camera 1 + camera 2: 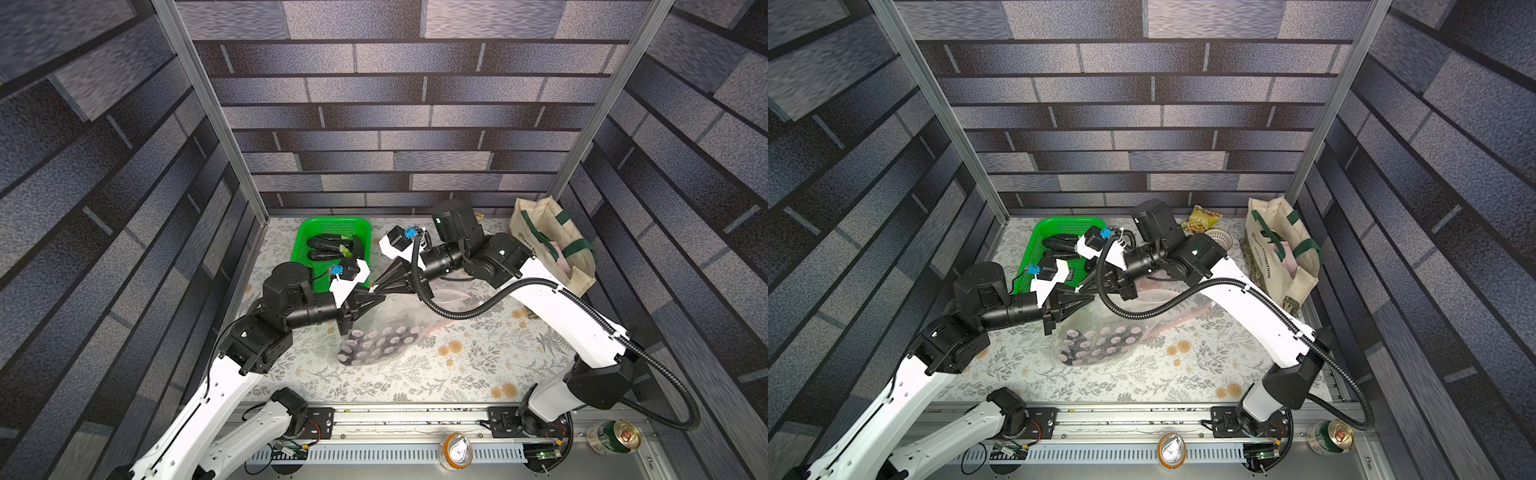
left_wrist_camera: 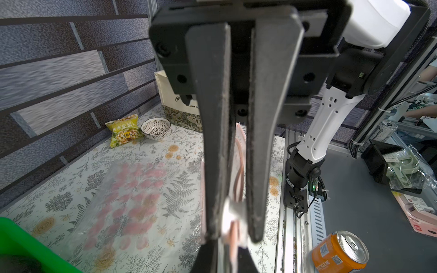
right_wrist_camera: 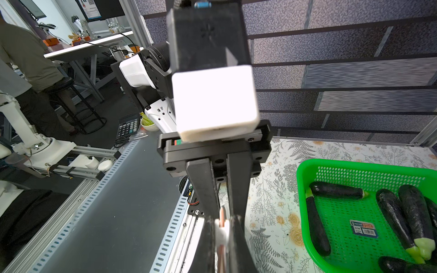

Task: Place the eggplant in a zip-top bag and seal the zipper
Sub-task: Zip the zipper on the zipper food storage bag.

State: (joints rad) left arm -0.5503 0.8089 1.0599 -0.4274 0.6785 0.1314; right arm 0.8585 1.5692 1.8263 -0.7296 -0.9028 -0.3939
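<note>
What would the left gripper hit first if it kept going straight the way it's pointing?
The right gripper: its fingertips sit just ahead of the left gripper, nearly tip to tip, shut on the pink zipper strip. Depth is slightly unclear.

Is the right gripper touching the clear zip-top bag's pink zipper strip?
Touching: the right wrist view shows the right gripper shut, pink zipper strip pinched between its fingers.

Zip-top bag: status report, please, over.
Right hand shut on zipper strip of clear pink-dotted bag. Left hand straddles white slider, grip unclear. Green plastic basket nearby, not blocking.
</note>
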